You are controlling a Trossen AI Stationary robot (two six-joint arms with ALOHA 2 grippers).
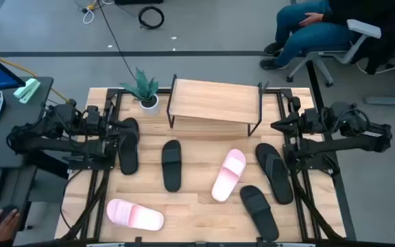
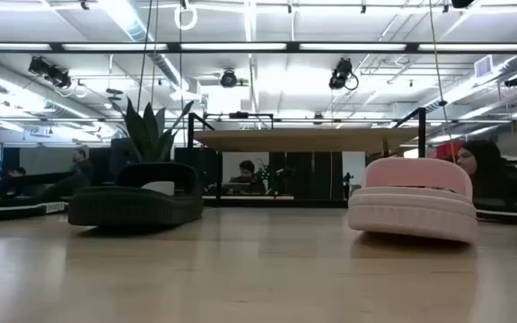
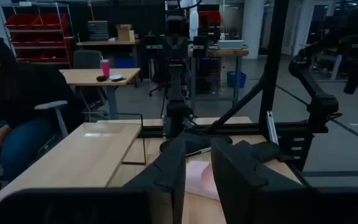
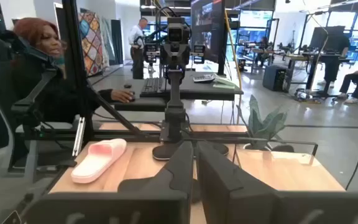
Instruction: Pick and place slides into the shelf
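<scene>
left gripper parked at the left table edge, fingers close together with a thin gap, holding nothing. right gripper parked at the right edge, fingers almost touching, also empty.

six slides lying flat on the slatted table, none on the shelf yet (at the back, just beside a small potted plant). black slide closest to the left gripper, another black slide more to the middle. pink slide near the center, second pink one at the front left. two black slides and on the right.

probably light, soft and squishy foam, not breakable, maybe a bit bendy. best to pinch the wide strap, or squeeze the sole edge from the sides.
</scene>
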